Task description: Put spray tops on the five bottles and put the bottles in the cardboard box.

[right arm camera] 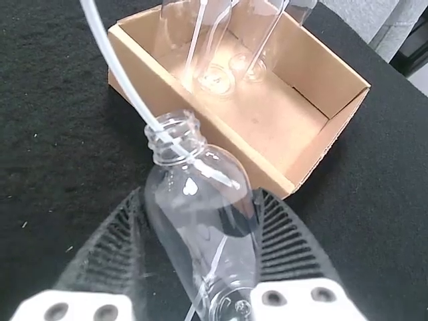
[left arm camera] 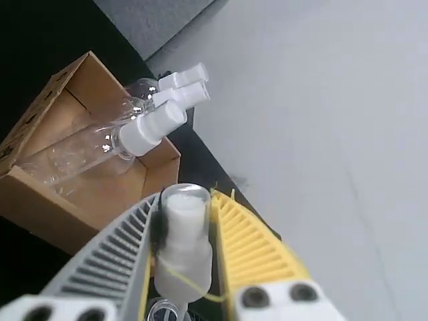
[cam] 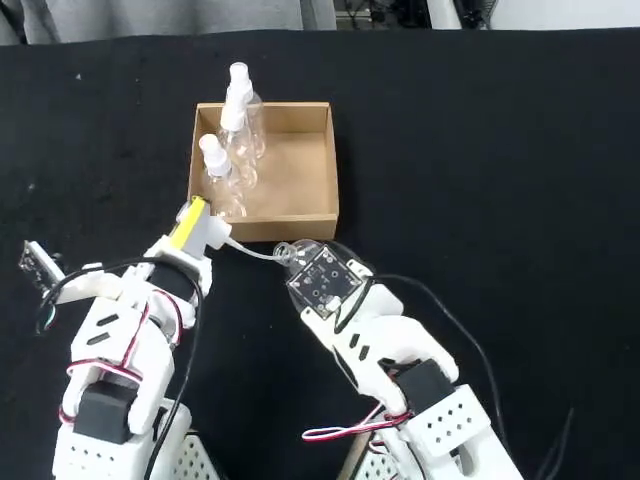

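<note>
My left gripper (cam: 203,226) (left arm camera: 185,202) is shut on a white spray top (left arm camera: 180,244), just in front of the cardboard box (cam: 300,170). The top's thin dip tube (cam: 255,252) (right arm camera: 124,83) runs across into the open neck (right arm camera: 170,134) of a clear bottle (right arm camera: 200,221) (cam: 290,254). My right gripper (cam: 303,260) (right arm camera: 200,197) is shut on that bottle, which lies tilted with its neck toward the left gripper. Three clear bottles with white spray tops (cam: 232,120) (left arm camera: 157,124) stand in the box along its left side.
The box's near wall (right arm camera: 200,127) lies close behind the held bottle's neck. Black cloth (cam: 480,180) covers the table, with open room to the right of the box. My left arm's wrist camera is at the left edge.
</note>
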Motion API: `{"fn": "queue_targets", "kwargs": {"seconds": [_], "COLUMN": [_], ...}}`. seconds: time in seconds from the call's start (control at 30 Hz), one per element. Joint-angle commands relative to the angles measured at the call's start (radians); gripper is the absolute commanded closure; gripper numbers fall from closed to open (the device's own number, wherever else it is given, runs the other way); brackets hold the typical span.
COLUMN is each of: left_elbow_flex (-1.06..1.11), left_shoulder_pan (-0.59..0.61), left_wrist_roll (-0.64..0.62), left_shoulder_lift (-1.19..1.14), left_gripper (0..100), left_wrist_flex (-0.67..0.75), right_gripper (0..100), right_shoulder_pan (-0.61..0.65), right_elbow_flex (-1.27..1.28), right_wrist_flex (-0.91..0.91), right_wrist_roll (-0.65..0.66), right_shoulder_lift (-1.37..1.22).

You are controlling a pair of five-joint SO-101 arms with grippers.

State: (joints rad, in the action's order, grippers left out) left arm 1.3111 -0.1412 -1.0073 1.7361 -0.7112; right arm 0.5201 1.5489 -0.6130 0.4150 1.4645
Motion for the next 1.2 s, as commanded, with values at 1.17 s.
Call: {"fn": "queue_targets", "kwargs": {"seconds": [1.17], "left_elbow_flex": [0.171], "left_shoulder_pan": [-0.236], "left_wrist_roll": [0.15], "left_shoulder_lift": [0.006], "left_gripper": [97], "left_wrist_flex": [0.19], "right_gripper": [94.3], "right_shoulder_pan": [0.018], "right_elbow_flex": [-0.019], "right_wrist_flex": [0.023], "right_wrist_roll": [-0.011], "right_shoulder_lift": [0.039]}}
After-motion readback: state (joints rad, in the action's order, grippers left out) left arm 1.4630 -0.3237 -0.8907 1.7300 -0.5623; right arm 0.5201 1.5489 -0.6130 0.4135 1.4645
